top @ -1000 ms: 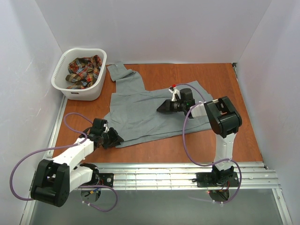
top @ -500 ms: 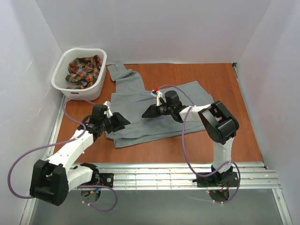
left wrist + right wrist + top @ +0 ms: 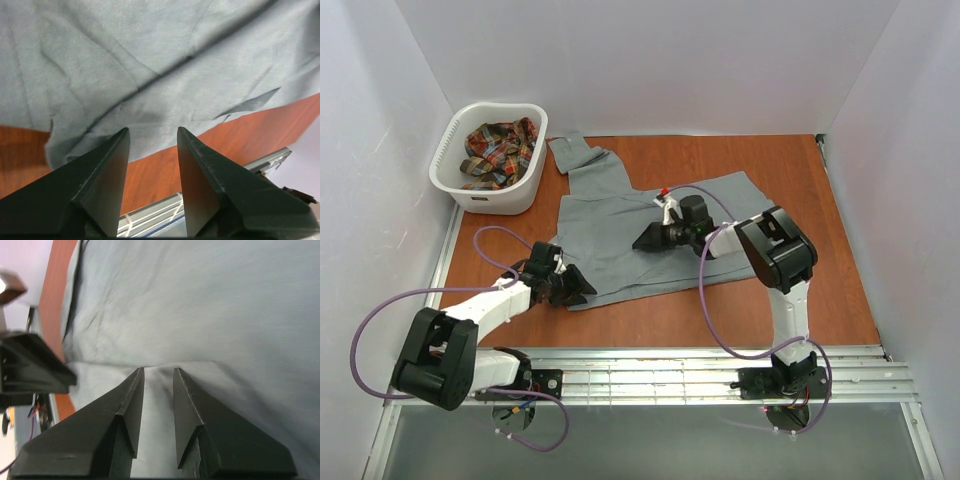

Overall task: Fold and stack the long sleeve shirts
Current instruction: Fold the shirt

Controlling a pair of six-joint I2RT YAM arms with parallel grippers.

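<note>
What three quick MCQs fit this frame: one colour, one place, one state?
1. Colour of the flat shirt on the table?
A grey; B white; C black

2. Where is the plaid shirt?
A on the flat shirt; B in the basket; C hanging off the table's edge

3. The left gripper is:
A open, fingers apart; B shut on the plaid shirt; C out of every view

Key:
1 A: the cloth spread on the wood is plain grey in all three views.
2 B: the red, green and yellow cloth lies bunched inside the white basket at the far left.
3 A: the left wrist view shows a clear gap between the fingers, with cloth and wood visible through it.
</note>
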